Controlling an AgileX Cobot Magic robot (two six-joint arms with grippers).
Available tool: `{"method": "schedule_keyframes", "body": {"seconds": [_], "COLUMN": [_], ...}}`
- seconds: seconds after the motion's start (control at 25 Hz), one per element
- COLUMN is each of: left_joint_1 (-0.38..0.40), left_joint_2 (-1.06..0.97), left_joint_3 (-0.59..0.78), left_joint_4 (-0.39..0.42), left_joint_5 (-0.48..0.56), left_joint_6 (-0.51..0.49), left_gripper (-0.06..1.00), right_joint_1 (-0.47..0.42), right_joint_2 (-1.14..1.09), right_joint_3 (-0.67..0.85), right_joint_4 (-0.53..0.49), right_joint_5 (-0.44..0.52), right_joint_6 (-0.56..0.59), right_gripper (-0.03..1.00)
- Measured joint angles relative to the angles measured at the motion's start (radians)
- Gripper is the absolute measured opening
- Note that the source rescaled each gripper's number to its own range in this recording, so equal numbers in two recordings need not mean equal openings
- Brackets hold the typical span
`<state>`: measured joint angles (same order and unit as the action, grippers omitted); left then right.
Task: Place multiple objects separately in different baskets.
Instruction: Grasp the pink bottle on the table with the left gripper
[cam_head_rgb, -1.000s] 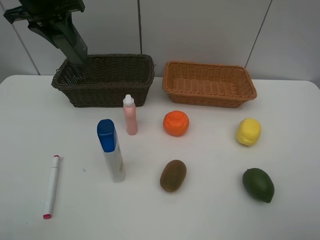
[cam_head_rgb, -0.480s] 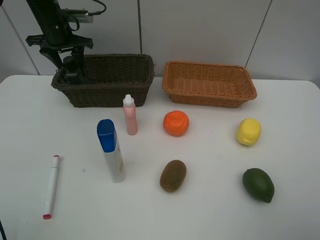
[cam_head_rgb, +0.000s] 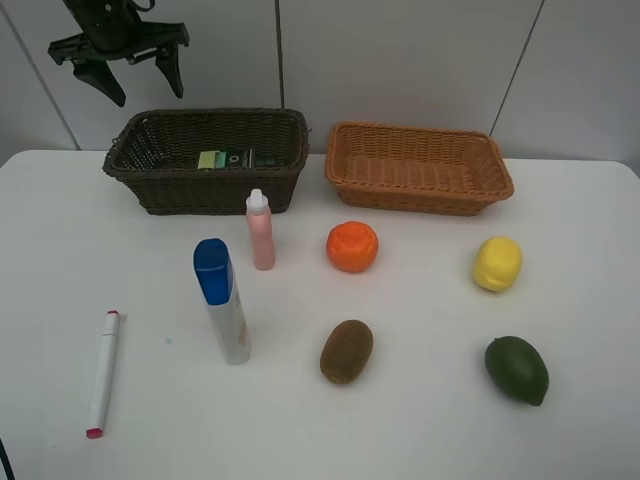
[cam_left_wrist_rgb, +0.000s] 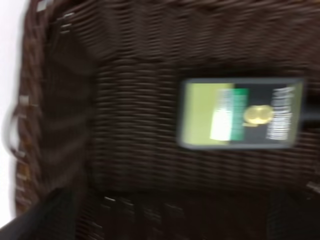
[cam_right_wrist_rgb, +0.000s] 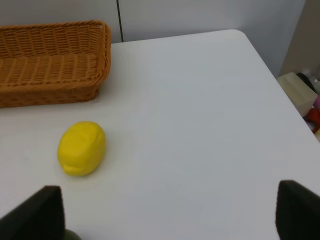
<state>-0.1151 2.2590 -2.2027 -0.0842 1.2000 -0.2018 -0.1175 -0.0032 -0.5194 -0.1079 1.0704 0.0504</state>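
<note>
My left gripper (cam_head_rgb: 138, 80) hangs open and empty above the back left corner of the dark brown basket (cam_head_rgb: 170, 190). The green and black pack lies flat inside that basket, its green label (cam_left_wrist_rgb: 235, 114) showing in the left wrist view. The orange-tan basket (cam_head_rgb: 418, 190) holds nothing. On the table stand a pink bottle (cam_head_rgb: 260, 232) and a blue-capped tube (cam_head_rgb: 222, 300); a marker (cam_head_rgb: 103, 372), orange (cam_head_rgb: 352, 246), kiwi (cam_head_rgb: 346, 351), lemon (cam_head_rgb: 497, 263) and dark green fruit (cam_head_rgb: 517, 369) lie around. My right gripper (cam_right_wrist_rgb: 165, 212) is open high above the table.
A white wall rises right behind both baskets. In the right wrist view the table's right edge (cam_right_wrist_rgb: 265, 60) drops off, with a box and clutter (cam_right_wrist_rgb: 302, 95) beyond it. The orange-tan basket (cam_right_wrist_rgb: 50, 65) sits just behind the lemon.
My left gripper opened and rose up out of the dark brown basket, leaving the pack lying inside. Nothing else on the table moved.
</note>
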Motion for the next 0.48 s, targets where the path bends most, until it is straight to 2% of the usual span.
{"method": "schedule_keyframes", "body": {"seconds": [0.12,0.24,0.36,0.48], "left_joint_1": [-0.018,-0.092,-0.189,-0.281], "left_joint_2": [-0.079,-0.138,-0.151,-0.151], "left_joint_3": [0.081,0.173,0.213,0.222], "left_joint_4": [-0.093,-0.116,-0.109,-0.042], "left_joint_5": [0.000,-0.001,-0.001,-0.001], "left_joint_6": [0.012,0.020,0.002,-0.066], "left_gripper": [1.00,1.00,1.00,1.00], "right_joint_1": [0.000,0.000,0.000,0.000], "right_joint_2": [0.000,0.000,0.000,0.000], "right_joint_3": [0.000,0.000,0.000,0.000], "right_joint_4": [0.000,0.000,0.000,0.000], "right_joint_5": [0.000,0.000,0.000,0.000], "right_joint_6": [0.000,0.000,0.000,0.000], "right_gripper": [1.00,1.00,1.00,1.00]}}
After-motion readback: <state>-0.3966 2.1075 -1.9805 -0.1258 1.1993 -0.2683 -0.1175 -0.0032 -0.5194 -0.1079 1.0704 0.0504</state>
